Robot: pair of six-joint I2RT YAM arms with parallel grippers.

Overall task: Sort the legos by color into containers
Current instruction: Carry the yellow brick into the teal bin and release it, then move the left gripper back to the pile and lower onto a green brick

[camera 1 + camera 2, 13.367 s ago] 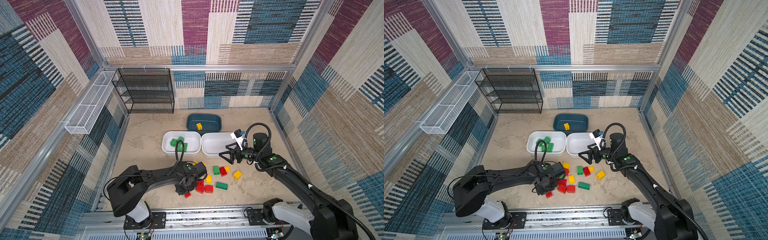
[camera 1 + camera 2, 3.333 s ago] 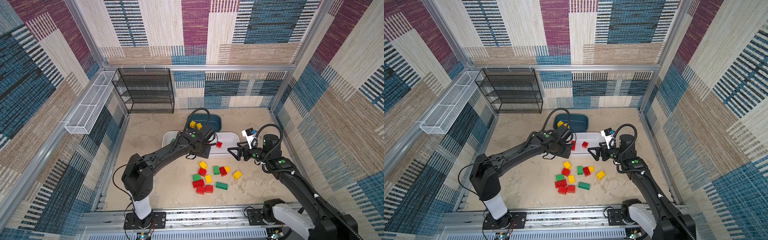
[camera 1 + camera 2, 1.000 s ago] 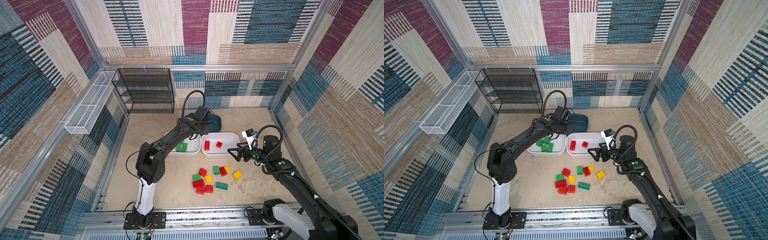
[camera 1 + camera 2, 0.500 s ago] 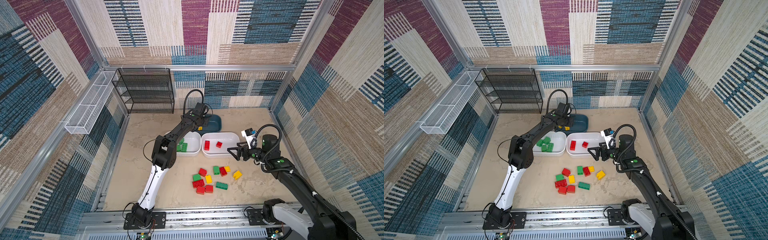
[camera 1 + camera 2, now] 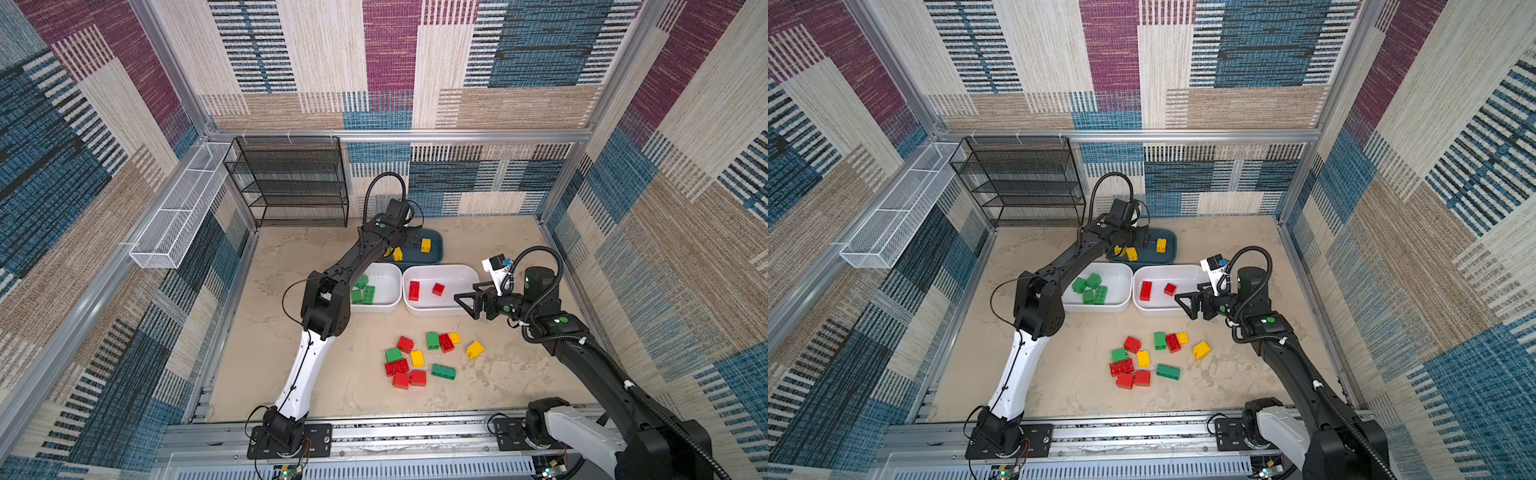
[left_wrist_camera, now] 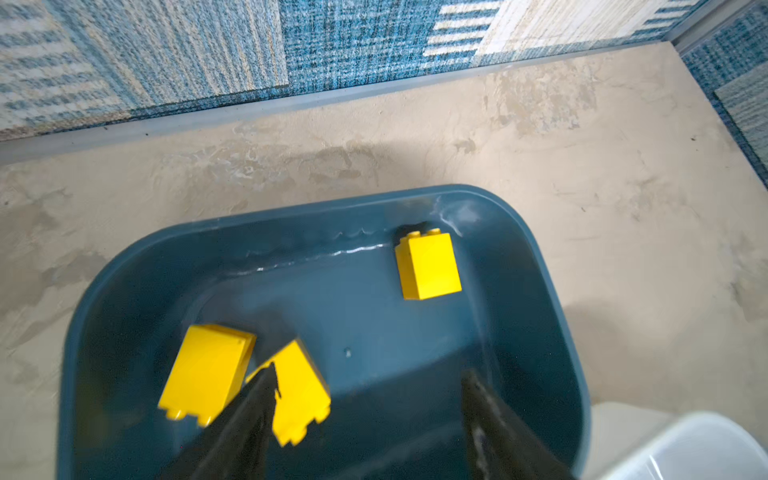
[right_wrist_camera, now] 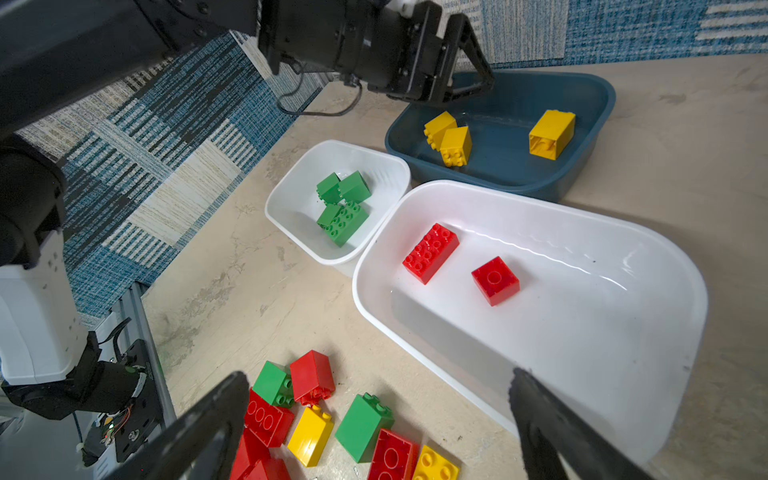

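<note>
Tabletop (image 5: 498,386): three containers are placed toward its back edge.
Teal tub (image 6: 291,245): nearest the back edge; three yellow legos (image 6: 428,266) are kept inside.
White tubs (image 7: 582,332): set side by side; green legos (image 7: 343,216) left, red legos (image 7: 430,251) right.
Left jaws: held apart, empty, above the teal tub.
Right jaws: spread wide, empty.
Loose legos (image 5: 397,367): scattered toward the front edge.

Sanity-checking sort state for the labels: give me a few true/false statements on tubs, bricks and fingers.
1. The teal tub holds three yellow bricks. True.
2. The white tub by the right arm holds green bricks. False: it holds two red bricks.
3. The left fingers grip a yellow brick. False: they stand open above the teal tub, holding nothing.
4. Red, green and yellow loose bricks lie on the table. True.
</note>
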